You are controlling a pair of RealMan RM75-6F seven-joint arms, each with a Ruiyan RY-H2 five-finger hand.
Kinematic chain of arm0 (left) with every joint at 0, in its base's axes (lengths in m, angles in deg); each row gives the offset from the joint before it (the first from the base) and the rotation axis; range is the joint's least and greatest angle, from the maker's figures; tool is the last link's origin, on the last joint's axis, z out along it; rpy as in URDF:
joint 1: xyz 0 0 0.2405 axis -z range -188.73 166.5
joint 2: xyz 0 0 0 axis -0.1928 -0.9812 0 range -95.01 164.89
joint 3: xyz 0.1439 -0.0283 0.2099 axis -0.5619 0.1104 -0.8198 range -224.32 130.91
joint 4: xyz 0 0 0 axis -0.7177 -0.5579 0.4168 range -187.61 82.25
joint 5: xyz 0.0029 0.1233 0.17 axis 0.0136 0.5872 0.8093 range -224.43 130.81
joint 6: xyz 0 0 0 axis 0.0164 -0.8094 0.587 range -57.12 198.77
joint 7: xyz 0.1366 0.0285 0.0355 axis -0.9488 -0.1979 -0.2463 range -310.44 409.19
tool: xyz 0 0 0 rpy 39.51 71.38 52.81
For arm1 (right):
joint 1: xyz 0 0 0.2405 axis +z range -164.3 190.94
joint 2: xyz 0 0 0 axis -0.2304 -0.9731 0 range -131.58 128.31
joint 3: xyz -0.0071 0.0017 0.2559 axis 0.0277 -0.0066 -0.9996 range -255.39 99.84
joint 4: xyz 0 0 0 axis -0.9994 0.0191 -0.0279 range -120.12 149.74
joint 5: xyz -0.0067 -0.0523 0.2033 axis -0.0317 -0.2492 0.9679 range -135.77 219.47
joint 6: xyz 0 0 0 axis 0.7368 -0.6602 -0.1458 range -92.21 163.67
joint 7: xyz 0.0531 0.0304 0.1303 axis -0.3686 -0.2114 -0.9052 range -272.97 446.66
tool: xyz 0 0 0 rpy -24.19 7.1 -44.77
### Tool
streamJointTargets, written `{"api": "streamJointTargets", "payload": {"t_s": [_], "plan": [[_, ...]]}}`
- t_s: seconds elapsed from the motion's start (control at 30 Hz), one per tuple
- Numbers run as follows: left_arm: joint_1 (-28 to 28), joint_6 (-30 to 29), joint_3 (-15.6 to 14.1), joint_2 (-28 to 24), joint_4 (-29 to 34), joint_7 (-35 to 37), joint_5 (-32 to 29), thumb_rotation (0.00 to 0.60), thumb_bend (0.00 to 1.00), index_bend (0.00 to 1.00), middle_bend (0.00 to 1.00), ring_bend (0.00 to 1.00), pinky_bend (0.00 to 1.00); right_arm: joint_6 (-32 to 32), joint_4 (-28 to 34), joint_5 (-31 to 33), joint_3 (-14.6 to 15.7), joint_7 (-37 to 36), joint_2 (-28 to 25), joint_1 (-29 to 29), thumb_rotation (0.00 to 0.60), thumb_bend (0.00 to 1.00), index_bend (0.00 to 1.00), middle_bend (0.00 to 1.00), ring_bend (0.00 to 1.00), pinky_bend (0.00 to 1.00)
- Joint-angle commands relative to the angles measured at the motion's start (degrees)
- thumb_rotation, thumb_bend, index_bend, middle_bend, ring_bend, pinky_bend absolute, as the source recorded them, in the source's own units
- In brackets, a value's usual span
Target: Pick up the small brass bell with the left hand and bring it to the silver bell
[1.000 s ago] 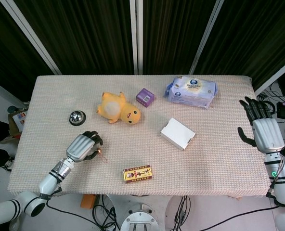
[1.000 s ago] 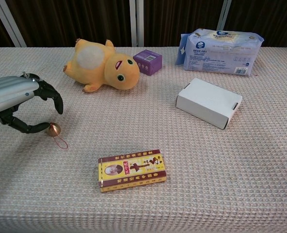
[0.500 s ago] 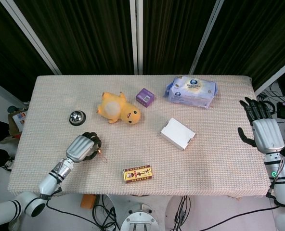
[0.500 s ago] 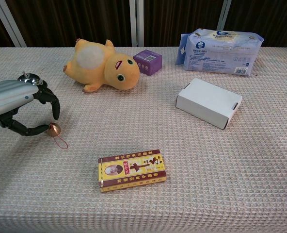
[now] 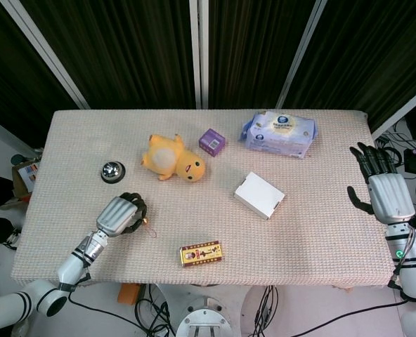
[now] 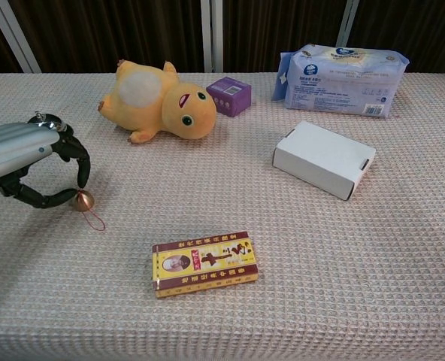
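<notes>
The small brass bell (image 6: 83, 200) lies on the cloth at the near left, its red cord (image 6: 95, 220) trailing toward me. My left hand (image 6: 25, 159) arches over it, thumb and a fingertip closing at the bell's top. In the head view the bell (image 5: 145, 223) peeks out at the right of my left hand (image 5: 121, 213). The silver bell (image 5: 112, 170) stands farther back on the left, and in the chest view the silver bell (image 6: 42, 118) is mostly hidden behind that hand. My right hand (image 5: 383, 188) hovers off the table's right edge, fingers spread and holding nothing.
A yellow plush duck (image 5: 173, 158), a purple box (image 5: 211, 141) and a pack of wipes (image 5: 278, 133) lie along the back. A white box (image 5: 258, 195) sits right of centre. A red and yellow box (image 5: 201, 253) lies near the front edge.
The left hand's fingers have curled down and closed in on the brass bell. The bell and the right hand have stayed in place.
</notes>
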Motion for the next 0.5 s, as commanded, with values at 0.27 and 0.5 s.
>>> {"api": "streamJointTargets", "payload": {"t_s": [0.27, 0.5], "plan": [[-0.05, 0.21, 0.02, 0.31, -0.48, 0.08, -0.24, 0.600, 0.42, 0.52, 0.42, 0.26, 0.32, -0.15, -0.13, 0.10, 0.04, 0.01, 0.00, -0.03, 0.600, 0.33, 0.00, 0.00, 0.00, 0.00], [-0.06, 0.24, 0.00, 0.57, -0.69, 0.16, -0.22, 0.600, 0.42, 0.53, 0.42, 0.26, 0.32, -0.38, -0.24, 0.26, 0.01, 0.08, 0.03, 0.05, 0.600, 0.33, 0.00, 0.00, 0.00, 0.00]]}}
